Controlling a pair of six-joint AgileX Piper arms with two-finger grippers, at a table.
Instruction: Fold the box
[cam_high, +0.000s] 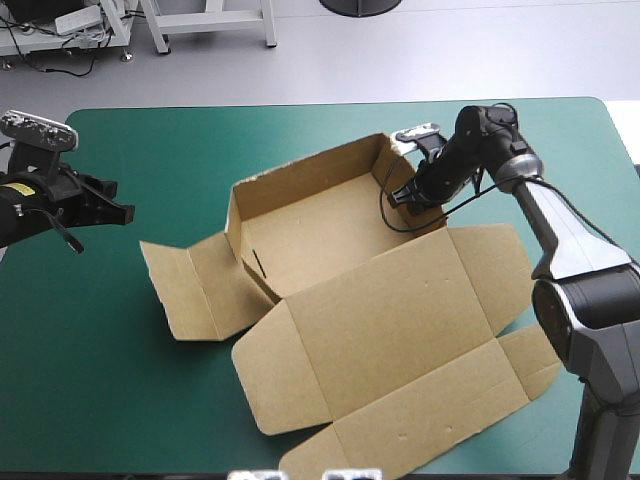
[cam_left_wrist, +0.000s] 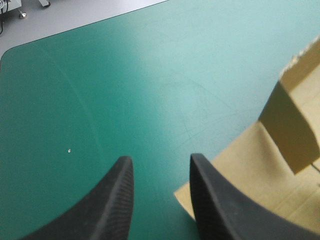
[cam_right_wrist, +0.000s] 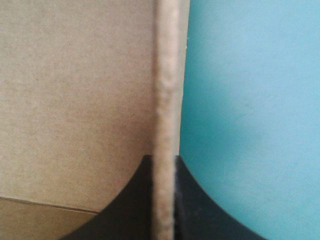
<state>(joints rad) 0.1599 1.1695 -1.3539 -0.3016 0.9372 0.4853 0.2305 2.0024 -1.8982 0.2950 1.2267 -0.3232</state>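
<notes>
Two arms: one gripper at each side of a table (cam_high: 90, 400) under a teal-green cover (cam_left_wrist: 125, 75) (clock hours are read on the high view, with 12 at the far edge).
Box (cam_high: 370, 300): brown board, partly folded, lying around the table's middle and spreading toward 5 o'clock.
Tray (cam_high: 310, 230): the raised part of the box, just toward 12 from the centre and open on top. Walls stand at its 12, 9 and 3 o'clock sides.
Lid (cam_high: 400, 320): flat on the cover, reaching from the tray toward 5 o'clock, with its flaps spread out flat.
Side flap (cam_high: 195, 285): flat on the cover at the tray's 8 o'clock.
Right gripper (cam_high: 410, 195): at the tray's 3 o'clock wall (cam_right_wrist: 165, 75), around its middle, toward the near corner. The wrist view shows the wall's edge upright between the black fingers (cam_right_wrist: 200, 210), which are all but closed and pinching it, with board on one side and bare cover on the other.
Left gripper (cam_left_wrist: 160, 160): near the table's 9 o'clock edge, well apart from the box. Its fingers are parted by a modest gap, with only bare cover between them, and they hold nothing. In its wrist view a corner of the side flap lies just ahead of one finger.
</notes>
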